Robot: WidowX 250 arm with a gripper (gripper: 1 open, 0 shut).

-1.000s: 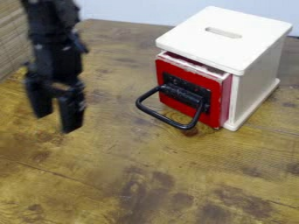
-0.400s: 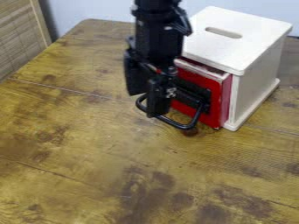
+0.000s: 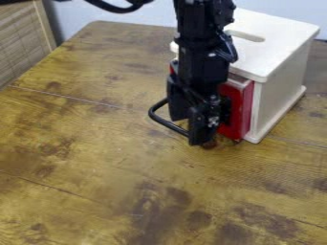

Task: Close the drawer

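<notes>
The drawer (image 3: 232, 107) has a red front and sits slightly pulled out of the small white cabinet (image 3: 274, 57) at the right of the wooden table. Its black loop handle (image 3: 159, 116) juts toward the left front. My black gripper (image 3: 194, 122) points straight down right in front of the drawer face, over the handle, and hides most of the front and its black panel. Its fingers (image 3: 205, 124) stand apart and open, holding nothing. Whether they touch the handle or the drawer front I cannot tell.
The white cabinet has a slot (image 3: 246, 37) in its top. A worn wooden table (image 3: 102, 172) spreads to the left and front. A slatted wooden panel (image 3: 19, 38) stands at the far left edge.
The gripper has swept from the left side of the table rightward to the drawer front, dropped a little lower and rolled about its vertical axis. It stayed open. The drawer has not moved.
</notes>
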